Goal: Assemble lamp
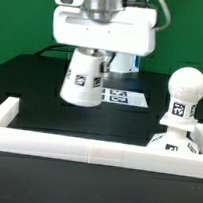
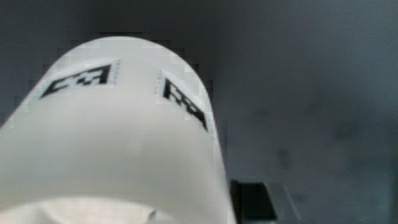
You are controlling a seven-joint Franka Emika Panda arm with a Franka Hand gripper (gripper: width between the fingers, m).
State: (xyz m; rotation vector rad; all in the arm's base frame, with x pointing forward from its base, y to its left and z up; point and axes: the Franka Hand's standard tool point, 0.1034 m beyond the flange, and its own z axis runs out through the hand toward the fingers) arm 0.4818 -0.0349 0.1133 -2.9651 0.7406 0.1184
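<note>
The gripper (image 1: 90,50) grips the tilted shade (image 1: 81,80) above the desk's middle, near the marker board (image 1: 123,95).

A black worktop (image 1: 20,87) carries everything, backed by a green wall (image 1: 22,17). The marker board (image 1: 125,96) lies flat on the worktop near the middle, white with dark tags, its left part in the exterior view hidden. A white barrier (image 1: 75,144) runs across the front, with a side arm at the exterior view's left.
</note>
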